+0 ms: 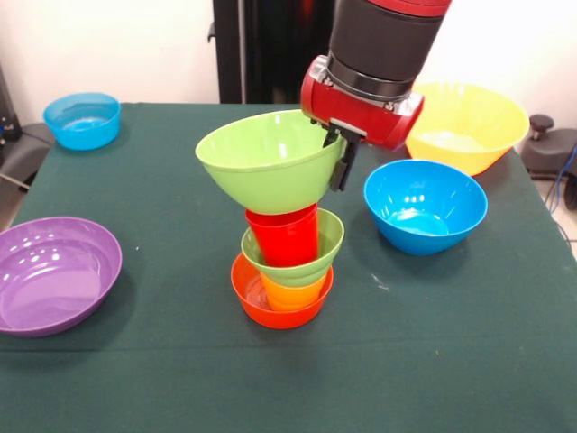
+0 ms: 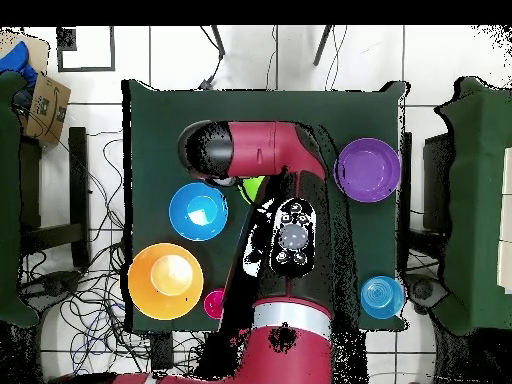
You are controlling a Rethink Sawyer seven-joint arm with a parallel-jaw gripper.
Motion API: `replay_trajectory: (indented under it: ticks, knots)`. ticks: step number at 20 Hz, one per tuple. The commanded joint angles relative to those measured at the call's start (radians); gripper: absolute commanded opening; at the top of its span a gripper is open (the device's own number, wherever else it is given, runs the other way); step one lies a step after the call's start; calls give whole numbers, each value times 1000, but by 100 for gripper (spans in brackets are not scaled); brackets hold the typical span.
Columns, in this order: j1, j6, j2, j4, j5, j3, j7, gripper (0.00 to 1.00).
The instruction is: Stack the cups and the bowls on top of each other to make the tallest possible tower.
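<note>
In the front view the tower stands mid-table: a small orange bowl (image 1: 281, 305) at the bottom, a yellow-orange cup (image 1: 293, 293) in it, a small green bowl (image 1: 311, 255) over that, and a red cup (image 1: 284, 236) on top. A larger green bowl (image 1: 269, 162) sits tilted on the red cup's rim. My gripper (image 1: 341, 155) is shut on the large green bowl's right rim. From overhead the arm covers the tower; only a sliver of the green bowl (image 2: 254, 186) shows, and a pink-magenta cup (image 2: 214, 303) lies by the yellow bowl.
A blue bowl (image 1: 424, 204) stands right of the tower, with a large yellow bowl (image 1: 464, 124) behind it. A wide purple bowl (image 1: 54, 273) sits at the left edge, and a small blue bowl (image 1: 83, 119) at the far left corner.
</note>
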Motion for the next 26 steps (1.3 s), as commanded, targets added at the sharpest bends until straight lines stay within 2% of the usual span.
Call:
replay_trajectory:
  ticks: [1,15,26]
  knots:
    - [-32,94,87,-16,-6,131,-102,0]
    - [-49,116,94,-34,-17,156,-115,0]
    - [-44,86,93,-21,-26,161,-99,0]
